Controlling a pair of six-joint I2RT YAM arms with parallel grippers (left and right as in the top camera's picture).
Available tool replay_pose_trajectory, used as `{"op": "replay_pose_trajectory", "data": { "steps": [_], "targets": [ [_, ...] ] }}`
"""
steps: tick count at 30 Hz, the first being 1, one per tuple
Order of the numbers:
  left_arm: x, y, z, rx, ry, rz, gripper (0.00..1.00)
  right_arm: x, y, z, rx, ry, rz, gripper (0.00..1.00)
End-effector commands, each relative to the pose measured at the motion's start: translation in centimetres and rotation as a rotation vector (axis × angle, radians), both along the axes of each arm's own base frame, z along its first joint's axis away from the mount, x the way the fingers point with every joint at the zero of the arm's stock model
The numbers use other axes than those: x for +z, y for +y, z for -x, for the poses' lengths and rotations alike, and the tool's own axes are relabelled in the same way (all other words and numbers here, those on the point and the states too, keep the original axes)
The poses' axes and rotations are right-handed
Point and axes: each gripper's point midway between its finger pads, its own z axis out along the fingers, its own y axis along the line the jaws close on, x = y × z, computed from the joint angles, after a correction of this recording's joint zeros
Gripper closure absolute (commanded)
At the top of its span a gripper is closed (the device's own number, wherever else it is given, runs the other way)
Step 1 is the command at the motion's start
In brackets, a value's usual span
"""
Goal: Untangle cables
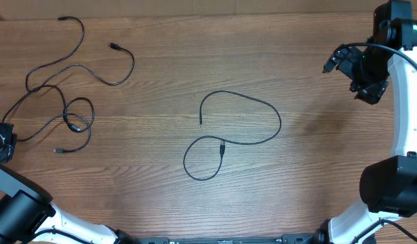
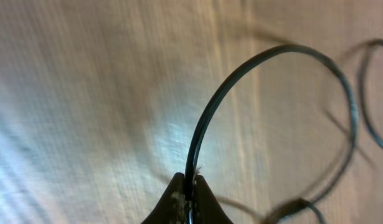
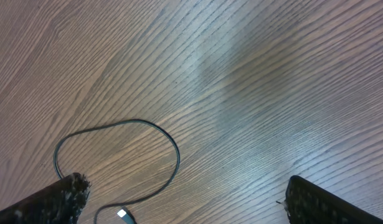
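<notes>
One wide wooden table [image 1: 316, 176], carrying two lots of thin black cables [image 1: 92, 114], messy loops far left plus a single loop [image 1: 281, 120] mid-table, then left gripper [image 2: 189, 186] pinched tight on a left-side strand, right gripper [image 1: 354, 78] spread wide, gripping nothing.

Brown wood-grain table [image 1: 161, 61]; one thin black looped cable [image 1: 280, 120] mid-table; more thin black cables [image 1: 72, 66] sprawl loosely far left.

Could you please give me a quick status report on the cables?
Left claw shut on one cable of the left bunch. Right claw open, empty, far right. Centre cable loose, apart from bunch. Bunch loops crossed.
</notes>
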Motion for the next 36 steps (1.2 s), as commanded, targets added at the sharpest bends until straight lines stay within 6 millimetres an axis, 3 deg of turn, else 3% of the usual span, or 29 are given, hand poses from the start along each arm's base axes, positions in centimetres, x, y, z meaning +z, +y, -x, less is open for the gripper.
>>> {"op": "replay_pose_trajectory", "data": {
  "steps": [1,2,4,5,8,19,28,29,36],
  "targets": [
    [1.7,-1.8,-3.2,-0.104,-0.177,0.079,0.88,0.5,-0.2,0.1,-0.007,-0.015,0.008,0.0],
    [2.3,-2.5,-4.1,-0.132,-0.237,0.111,0.77,0.5,-0.2,0.1,-0.007,-0.015,0.008,0.0],
    [3.1,-3.5,-5.2,-0.176,-0.306,0.147,0.35,0.5,-0.2,0.1,-0.007,-0.015,0.008,0.0],
    [3.1,-3.8,-5.4,-0.182,-0.308,0.152,0.23,0.5,-0.2,0.1,-0.007,-0.015,0.008,0.0],
    [2.7,-4.8,-5.5,-0.204,-0.28,0.166,0.05,0.5,-0.2,0.1,-0.007,-0.015,0.008,0.0],
    [2.3,-11.9,-7.2,-0.398,-0.232,0.273,0.03,0.5,-0.2,0.1,-0.007,-0.015,0.008,0.0],
    [1.1,-24.6,-11.6,-0.837,-0.094,0.166,0.03,0.5,-0.2,0.1,-0.007,-0.015,0.008,0.0],
    [0.5,-27.4,-12.3,-0.912,-0.037,0.101,0.02,0.5,-0.2,0.1,-0.007,-0.015,0.008,0.0],
    [0.0,-38.5,-14.3,-1.176,0.04,-0.119,0.0,0.5,-0.2,0.1,-0.007,-0.014,0.008,0.0]
  ]
}}
